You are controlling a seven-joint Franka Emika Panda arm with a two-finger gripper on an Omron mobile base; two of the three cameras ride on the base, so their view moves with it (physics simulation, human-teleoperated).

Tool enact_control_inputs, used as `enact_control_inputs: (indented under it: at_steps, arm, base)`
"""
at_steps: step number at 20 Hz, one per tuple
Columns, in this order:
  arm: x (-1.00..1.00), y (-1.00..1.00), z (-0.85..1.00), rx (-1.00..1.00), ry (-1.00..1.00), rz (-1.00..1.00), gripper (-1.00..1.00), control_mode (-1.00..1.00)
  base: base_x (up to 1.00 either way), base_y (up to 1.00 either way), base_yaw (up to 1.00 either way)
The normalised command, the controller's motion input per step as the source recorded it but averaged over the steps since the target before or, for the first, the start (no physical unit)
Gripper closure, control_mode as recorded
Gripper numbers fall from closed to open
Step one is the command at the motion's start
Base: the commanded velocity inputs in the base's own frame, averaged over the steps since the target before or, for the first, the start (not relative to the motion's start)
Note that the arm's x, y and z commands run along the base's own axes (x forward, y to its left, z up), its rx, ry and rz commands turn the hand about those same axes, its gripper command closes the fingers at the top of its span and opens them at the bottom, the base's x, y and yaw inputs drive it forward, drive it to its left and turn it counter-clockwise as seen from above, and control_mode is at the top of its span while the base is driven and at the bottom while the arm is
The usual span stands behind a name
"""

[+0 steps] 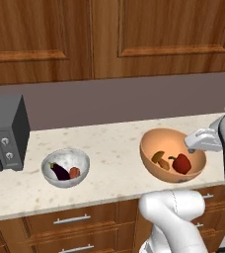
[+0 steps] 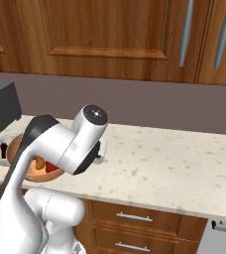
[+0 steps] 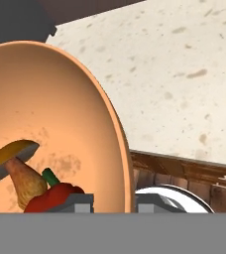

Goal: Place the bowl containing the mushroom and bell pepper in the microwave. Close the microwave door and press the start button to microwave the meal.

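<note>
two bowls are sitting over the pale speckled stone counter point(image 1: 109, 148). the round smooth orange-tan bowl point(image 1: 156, 143) is standing on the right, tilted toward the near side and seeming lifted a little off the counter near its front edge. inside it one brown-capped mushroom with a pale tan stem point(image 1: 160, 159) is lying just beside one glossy red bell pepper with a short green stem point(image 1: 182, 163). the white two-finger gripper point(image 1: 194, 143) is clamping the right rim of this bowl; in the hand view one dark finger tip point(image 3: 77, 202) is standing inside the wall and the other outside. on the left, well apart, the grey-white bowl point(image 1: 77, 158) is holding one dark purple eggplant point(image 1: 60, 171) and one small orange-red piece point(image 1: 74, 172). further left one small dark box with two round dials point(image 1: 6, 133) is resting.
</note>
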Motion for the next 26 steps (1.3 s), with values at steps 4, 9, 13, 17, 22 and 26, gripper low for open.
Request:
enact_control_inputs:
  at_steps: [4,9,13,17,22,26]
  arm:
    - [0.03,0.08,0.0,0.0,0.0,-0.04,1.0,-1.0]
    - [0.0,0.0,0.0,0.0,0.0,0.0,1.0,1.0]
    - [0.0,0.0,0.0,0.0,0.0,0.0,1.0,1.0]
    - [0.0,0.0,0.0,0.0,0.0,0.0,1.0,1.0]
    - [0.0,0.0,0.0,0.0,0.0,0.0,1.0,1.0]
    - [0.0,0.0,0.0,0.0,0.0,0.0,1.0,1.0]
  base:
    - [0.0,0.0,0.0]
    - [-0.49,0.0,0.08]
    - [-0.66,0.0,0.22]
    - [-0.47,0.03,0.39]
    - [-0.04,0.01,0.59]
    - [0.0,0.0,0.68]
